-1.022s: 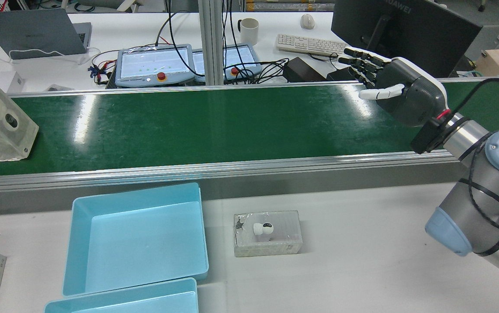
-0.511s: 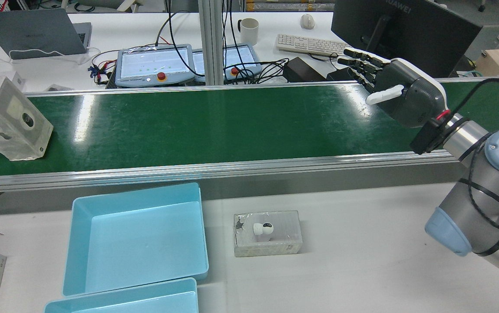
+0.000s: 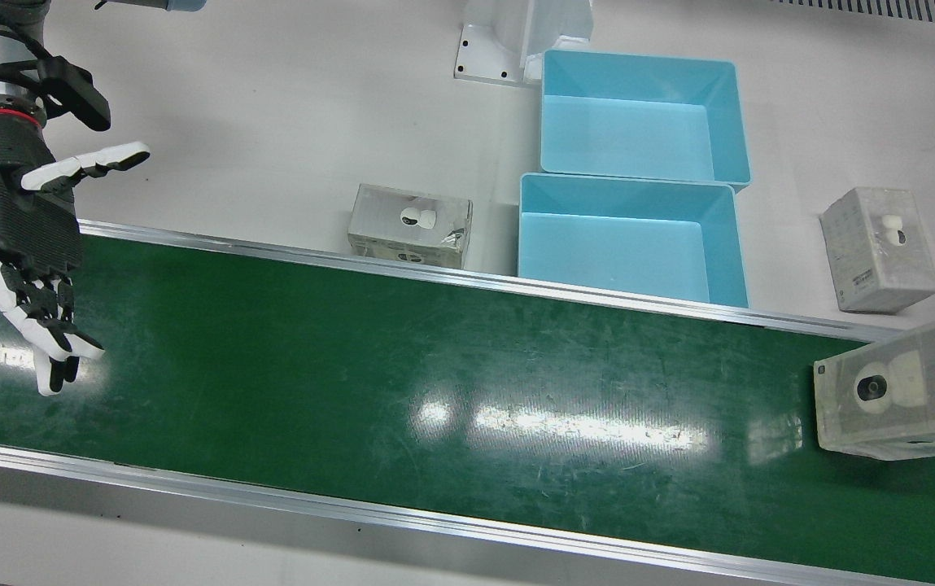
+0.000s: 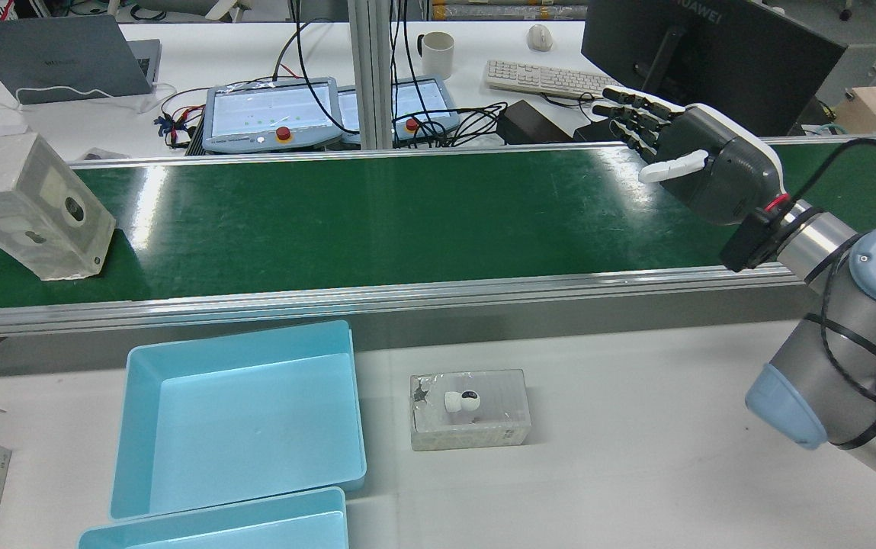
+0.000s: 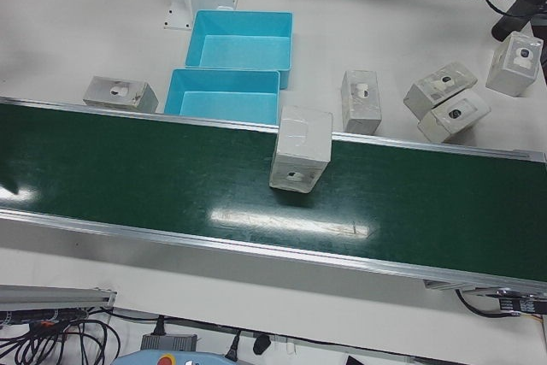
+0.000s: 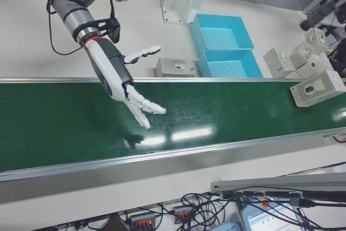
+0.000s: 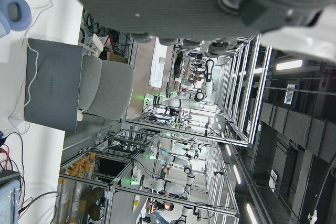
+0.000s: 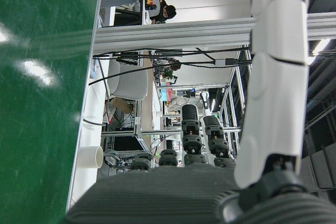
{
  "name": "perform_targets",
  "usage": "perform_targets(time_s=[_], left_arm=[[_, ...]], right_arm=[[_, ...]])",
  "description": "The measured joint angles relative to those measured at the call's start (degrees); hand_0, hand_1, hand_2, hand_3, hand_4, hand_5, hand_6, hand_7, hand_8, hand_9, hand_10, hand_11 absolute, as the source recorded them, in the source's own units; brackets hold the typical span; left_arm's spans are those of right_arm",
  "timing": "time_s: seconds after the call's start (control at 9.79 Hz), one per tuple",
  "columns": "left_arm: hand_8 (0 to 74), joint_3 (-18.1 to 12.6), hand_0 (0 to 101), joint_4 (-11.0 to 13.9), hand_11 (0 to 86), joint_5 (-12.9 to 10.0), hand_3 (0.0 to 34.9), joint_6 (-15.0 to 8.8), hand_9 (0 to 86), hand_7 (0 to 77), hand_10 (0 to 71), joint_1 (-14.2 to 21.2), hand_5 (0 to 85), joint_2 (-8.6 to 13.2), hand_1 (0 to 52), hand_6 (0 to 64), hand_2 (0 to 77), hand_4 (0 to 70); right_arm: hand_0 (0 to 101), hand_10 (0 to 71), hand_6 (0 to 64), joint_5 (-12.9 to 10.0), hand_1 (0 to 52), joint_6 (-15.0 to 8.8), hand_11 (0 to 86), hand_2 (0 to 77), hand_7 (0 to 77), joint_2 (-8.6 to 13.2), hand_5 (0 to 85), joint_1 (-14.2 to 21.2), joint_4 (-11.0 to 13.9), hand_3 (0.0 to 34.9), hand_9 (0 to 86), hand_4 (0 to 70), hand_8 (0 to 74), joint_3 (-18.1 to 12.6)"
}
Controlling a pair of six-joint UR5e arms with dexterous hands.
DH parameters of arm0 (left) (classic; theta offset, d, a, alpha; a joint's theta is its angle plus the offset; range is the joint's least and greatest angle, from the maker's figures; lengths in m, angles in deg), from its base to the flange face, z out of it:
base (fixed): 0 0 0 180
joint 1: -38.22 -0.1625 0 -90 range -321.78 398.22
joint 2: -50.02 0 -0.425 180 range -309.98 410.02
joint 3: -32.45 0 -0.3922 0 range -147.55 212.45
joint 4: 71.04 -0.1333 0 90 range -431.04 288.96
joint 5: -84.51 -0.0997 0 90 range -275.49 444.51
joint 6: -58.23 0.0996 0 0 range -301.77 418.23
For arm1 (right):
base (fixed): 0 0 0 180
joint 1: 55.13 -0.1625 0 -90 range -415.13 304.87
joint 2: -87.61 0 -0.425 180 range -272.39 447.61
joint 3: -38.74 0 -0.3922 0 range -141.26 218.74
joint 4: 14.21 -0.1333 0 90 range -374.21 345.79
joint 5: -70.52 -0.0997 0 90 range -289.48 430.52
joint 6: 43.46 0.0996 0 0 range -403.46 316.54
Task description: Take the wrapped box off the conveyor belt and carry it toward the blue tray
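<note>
The wrapped box is seen standing on the green conveyor belt, at the end of the belt far from the right hand and well apart from it. The right hand is held above the belt's other end with its fingers spread and nothing grasped. Of the left hand only a dark edge is shown in its own camera, so the state of its fingers cannot be told. 2 blue trays are set side by side on the white bench, just beside the belt's near rail. A second wrapped box is laid flat on the bench between the trays and the right arm. 4 more such boxes are gathered on the bench beyond the trays
</note>
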State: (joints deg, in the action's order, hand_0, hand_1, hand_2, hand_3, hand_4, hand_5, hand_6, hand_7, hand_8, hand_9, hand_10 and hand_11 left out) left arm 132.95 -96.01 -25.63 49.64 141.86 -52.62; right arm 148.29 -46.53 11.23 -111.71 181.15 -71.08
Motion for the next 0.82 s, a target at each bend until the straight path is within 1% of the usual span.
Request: perform_targets(time_s=[0.1,0.2,0.31,0.82], left_arm=[[0.5,0.0,0,0.0,0.5,0.0,0.0,0.0,0.0,0.5,0.0,0.0,1.1,0.0,0.0,0.0,1.1,0.0],[0.5,0.0,0,0.0,0.5,0.0,0.0,0.0,0.0,0.5,0.0,0.0,1.1,0.0,0.0,0.0,1.1,0.0],[0.5,0.0,0,0.0,0.5,0.0,0.0,0.0,0.0,0.5,0.0,0.0,1.1,0.0,0.0,0.0,1.1,0.0],[0.5,0.0,0,0.0,0.0,0.0,0.0,0.0,0.0,0.5,0.5,0.0,1.1,0.0,0.0,0.0,1.1,0.0]], right_arm=[[48,2.2,5.5,0.0,12.5,0.0,3.8,6.0,19.6,0.0,12.0,0.0,0.0,0.6,4.9,12.0,0.5,0.0],[48,2.2,5.5,0.0,12.5,0.0,4.4,8.7,19.6,0.0,12.0,0.0,0.0,0.6,5.4,12.0,0.5,0.0],[47,2.2,5.5,0.0,12.5,0.0,4.4,8.7,17.5,0.0,12.0,0.1,0.0,0.6,5.4,12.0,0.5,0.0],[47,1.6,5.5,0.2,12.0,0.0,4.4,9.3,19.1,0.0,12.0,0.1,0.0,0.6,5.4,12.0,0.5,0.0]])
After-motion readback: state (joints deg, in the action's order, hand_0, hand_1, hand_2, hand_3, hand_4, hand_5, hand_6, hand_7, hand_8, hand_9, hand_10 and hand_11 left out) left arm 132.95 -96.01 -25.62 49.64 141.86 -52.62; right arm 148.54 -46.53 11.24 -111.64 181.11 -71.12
